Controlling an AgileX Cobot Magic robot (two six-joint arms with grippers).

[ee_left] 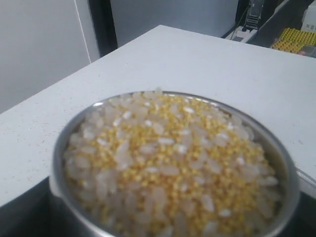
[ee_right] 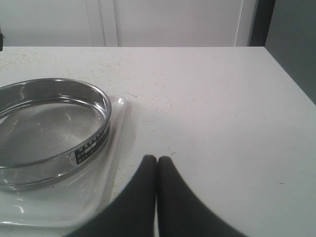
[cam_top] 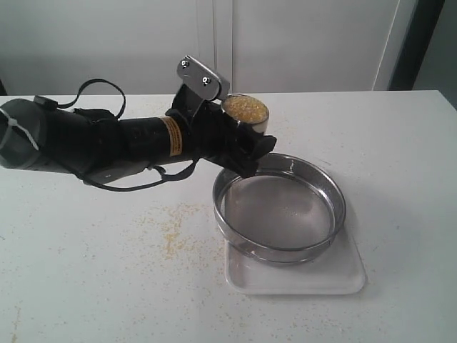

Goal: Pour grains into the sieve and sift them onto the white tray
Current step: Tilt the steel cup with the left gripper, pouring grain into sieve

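Right, the white table [cam_top: 400, 157] carries everything. My left arm [cam_top: 107, 139] lies stretched almost level from the left side, its wrist at the far rim of the sieve [cam_top: 340, 211]. The sieve sits on the white tray [cam_top: 300, 282]. My right gripper [ee_right: 157, 170] hangs well above the table, away from the tray, fingers pressed together on nothing. The left gripper [cam_top: 250, 139] clasps a steel cup [cam_top: 258, 127] upright beside the sieve's rim, brimful of the grains [ee_left: 173, 158]
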